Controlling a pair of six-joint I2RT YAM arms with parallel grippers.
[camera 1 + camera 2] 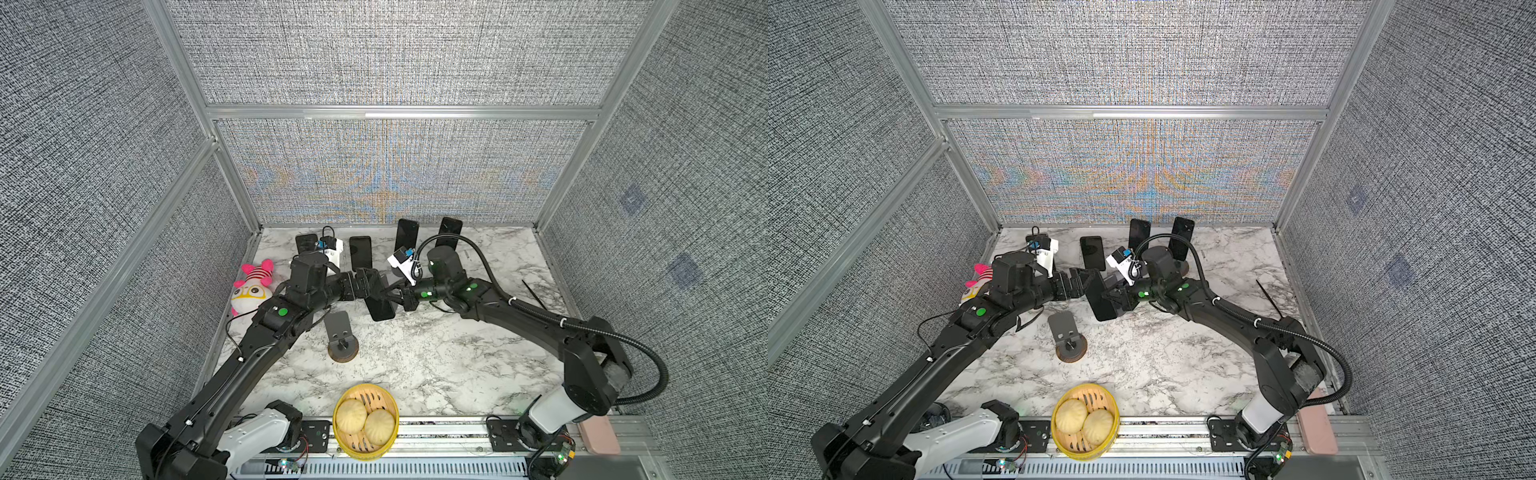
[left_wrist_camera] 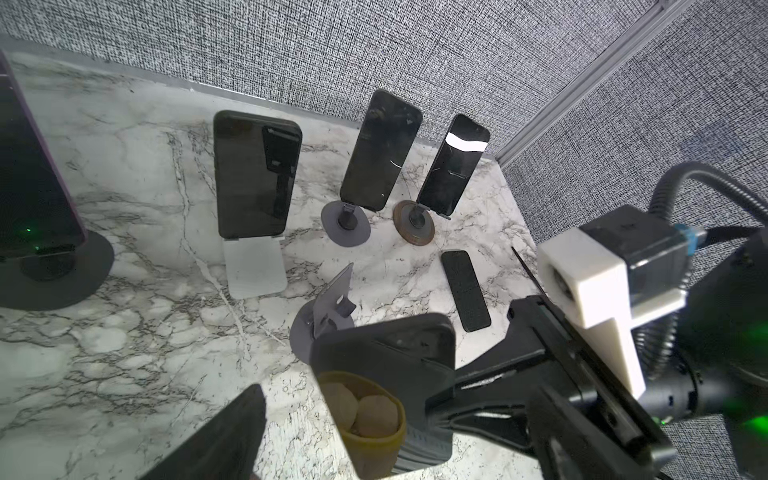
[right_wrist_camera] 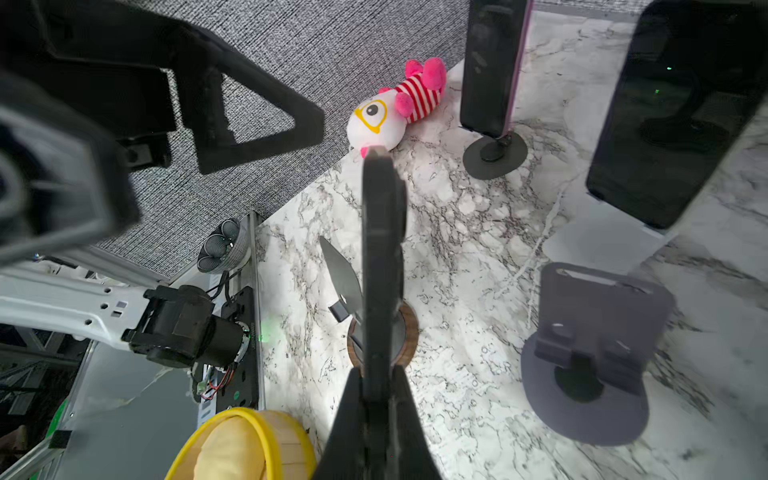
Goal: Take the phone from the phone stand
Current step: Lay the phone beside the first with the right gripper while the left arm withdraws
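Top views: right gripper [image 1: 392, 297] clamps the black phone [image 1: 380, 306], held above the table. Left gripper [image 1: 366, 282] fingers are spread wide, just beside the phone.
Left wrist: right fingers [image 2: 465, 386] pinch the phone's edge.
Right wrist: phone edge-on between the right fingers, with the empty wood-based stand [image 3: 409, 332] beneath.

A yellow bamboo steamer [image 1: 365, 454] holding two buns [image 1: 351, 415] is sitting at the front edge of the tabletop [image 1: 457, 365], well in front of the right end effector [image 1: 394, 296]. A pink-striped plush toy [image 1: 253, 286] is lying left of the left end effector [image 1: 374, 286], and four dark handsets [image 2: 257, 174] are standing behind both.
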